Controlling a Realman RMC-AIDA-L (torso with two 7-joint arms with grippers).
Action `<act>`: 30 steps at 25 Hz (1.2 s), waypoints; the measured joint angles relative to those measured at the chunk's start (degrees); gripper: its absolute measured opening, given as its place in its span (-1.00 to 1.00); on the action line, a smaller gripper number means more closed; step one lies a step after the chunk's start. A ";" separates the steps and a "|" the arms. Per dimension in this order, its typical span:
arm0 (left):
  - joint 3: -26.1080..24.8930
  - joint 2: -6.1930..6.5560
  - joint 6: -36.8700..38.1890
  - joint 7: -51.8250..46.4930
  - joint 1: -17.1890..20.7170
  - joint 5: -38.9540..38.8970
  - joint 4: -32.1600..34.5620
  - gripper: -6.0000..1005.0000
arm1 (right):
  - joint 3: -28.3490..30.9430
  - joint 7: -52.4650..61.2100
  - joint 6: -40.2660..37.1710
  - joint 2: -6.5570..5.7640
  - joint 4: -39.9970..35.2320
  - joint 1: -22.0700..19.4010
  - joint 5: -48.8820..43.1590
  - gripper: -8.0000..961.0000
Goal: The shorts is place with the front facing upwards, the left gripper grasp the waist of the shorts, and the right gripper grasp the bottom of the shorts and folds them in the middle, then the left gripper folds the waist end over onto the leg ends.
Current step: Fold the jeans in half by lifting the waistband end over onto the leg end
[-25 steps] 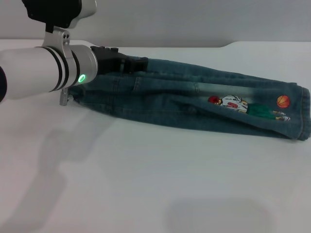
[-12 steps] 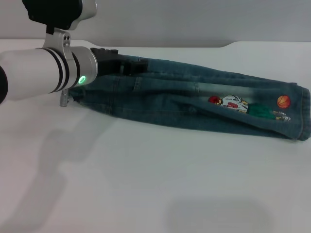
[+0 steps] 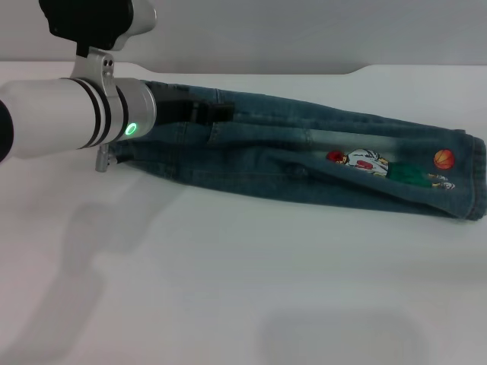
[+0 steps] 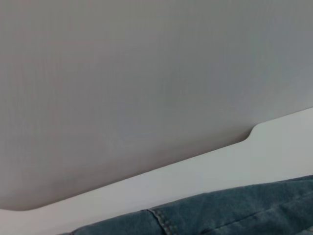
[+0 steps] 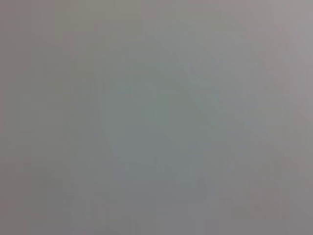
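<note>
White table (image 3: 228, 289) under denim shorts (image 3: 304, 160)

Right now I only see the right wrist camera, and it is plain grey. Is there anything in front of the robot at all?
Observer: Yes. The head view shows blue denim shorts lying stretched out on a white table.
Operator: Is an arm anywhere near them?
Observer: The left gripper is over the left end of the shorts.
Operator: Is there any pattern on the cloth?
Observer: A small cartoon figure and an orange ball are printed near the right end.
</note>
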 joint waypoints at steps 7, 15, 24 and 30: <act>2.04 -0.02 -0.33 -1.43 -0.68 -0.05 0.14 0.68 | 9.84 -0.03 24.49 0.10 -3.19 2.32 2.46 -0.69; 4.16 -0.02 -0.57 -2.76 -0.18 -0.04 -0.14 0.68 | 20.40 -0.08 31.03 0.00 -5.89 6.81 8.91 -0.69; 5.15 0.00 -0.71 -3.57 0.02 -0.02 0.06 0.68 | 24.05 0.00 25.05 -0.05 -2.77 5.02 7.62 -0.69; 5.34 0.07 0.83 -3.57 1.00 0.08 -2.45 0.68 | 19.17 1.90 14.04 0.10 -10.52 4.57 3.03 -0.69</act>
